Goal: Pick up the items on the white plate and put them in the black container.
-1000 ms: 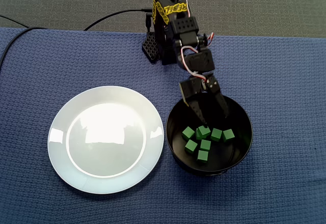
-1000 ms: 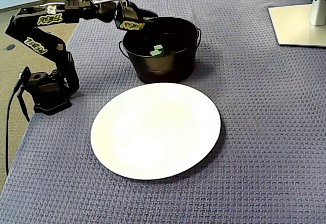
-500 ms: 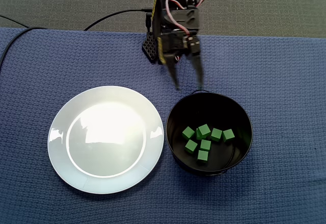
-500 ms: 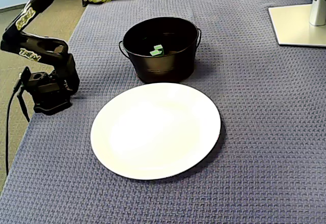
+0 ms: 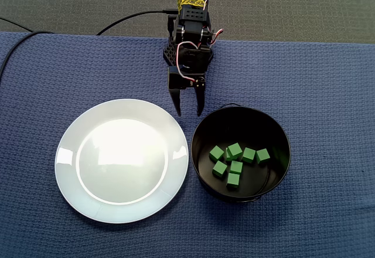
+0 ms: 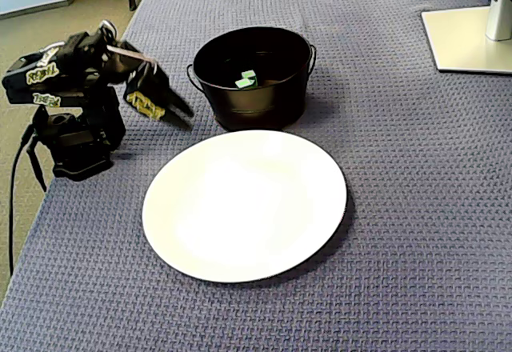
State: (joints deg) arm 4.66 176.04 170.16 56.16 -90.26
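Since white plate (image 5: 122, 158) sits bare and green cubes (image 5: 236, 166) lie in black container (image 5: 275, 130), task looks complete; gripper (image 5: 188, 111) narrowly parted, empty.

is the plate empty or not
Empty: the plate is bare in both fixed views; eight green cubes lie in the black container.

Narrow gap btwn white plate (image 5: 63, 159) & black container (image 5: 252, 120); container top open.
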